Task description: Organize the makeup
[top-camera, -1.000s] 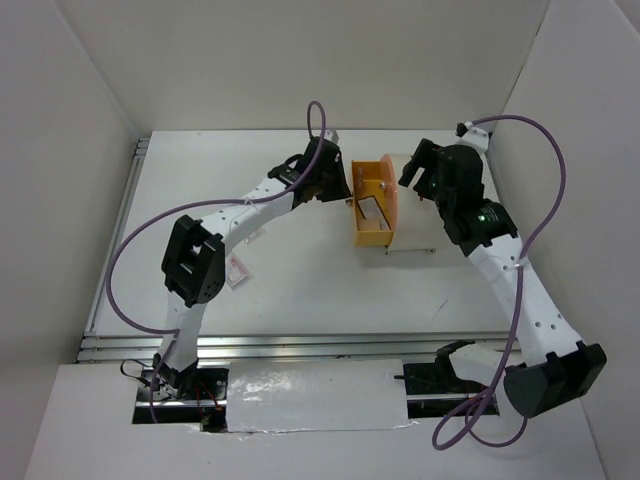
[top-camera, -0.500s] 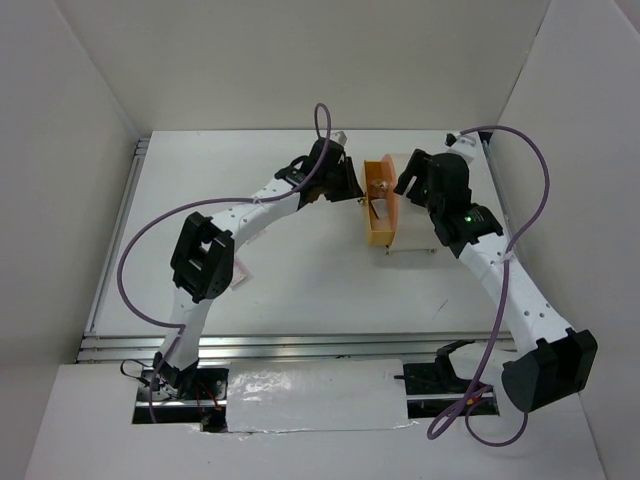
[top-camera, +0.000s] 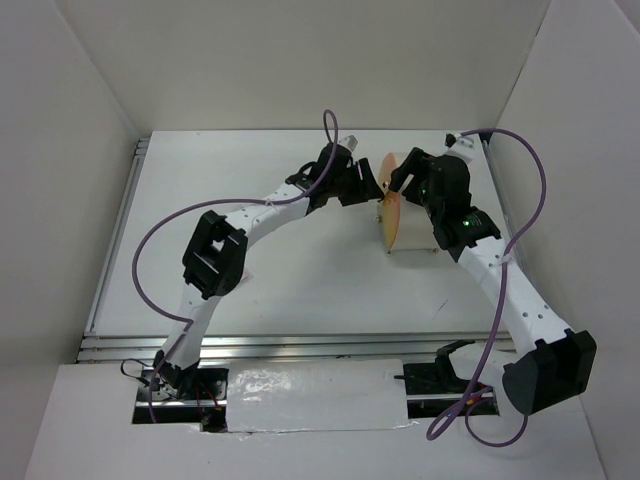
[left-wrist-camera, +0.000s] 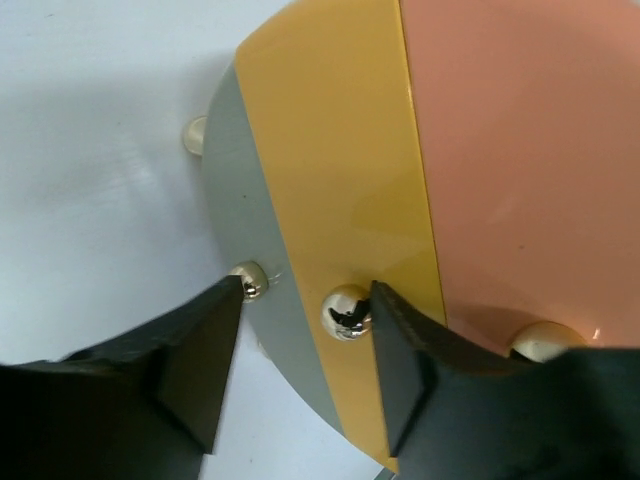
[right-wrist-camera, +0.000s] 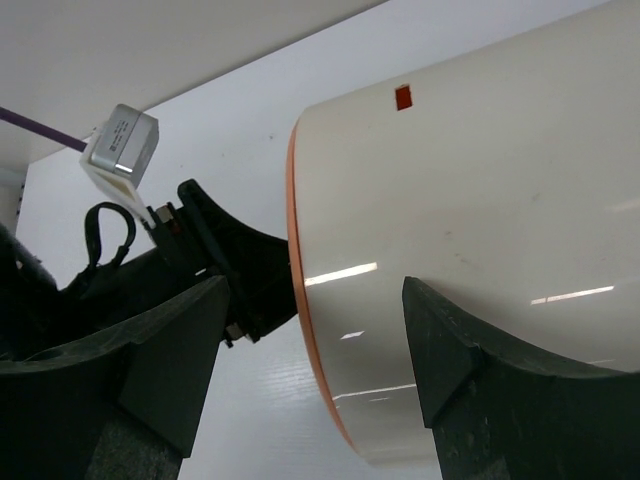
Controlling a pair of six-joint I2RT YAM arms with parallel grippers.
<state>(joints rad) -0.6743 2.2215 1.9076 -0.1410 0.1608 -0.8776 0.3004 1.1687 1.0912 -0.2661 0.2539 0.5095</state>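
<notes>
The drawer (left-wrist-camera: 330, 150), open a second ago, now sits shut in the container (top-camera: 414, 236) at far centre with the makeup hidden inside, so with the left gripper (left-wrist-camera: 305, 295) widening around the knob (left-wrist-camera: 345, 312) and the right gripper (right-wrist-camera: 318, 287) open at the container, this stowing seems finished.

No text is legible; the red mark (right-wrist-camera: 403, 97) on the cream container (right-wrist-camera: 480, 230) is unreadable.

Left arm (top-camera: 262, 212) holds jaws parted; right arm (top-camera: 503, 280) holds jaws parted.
</notes>
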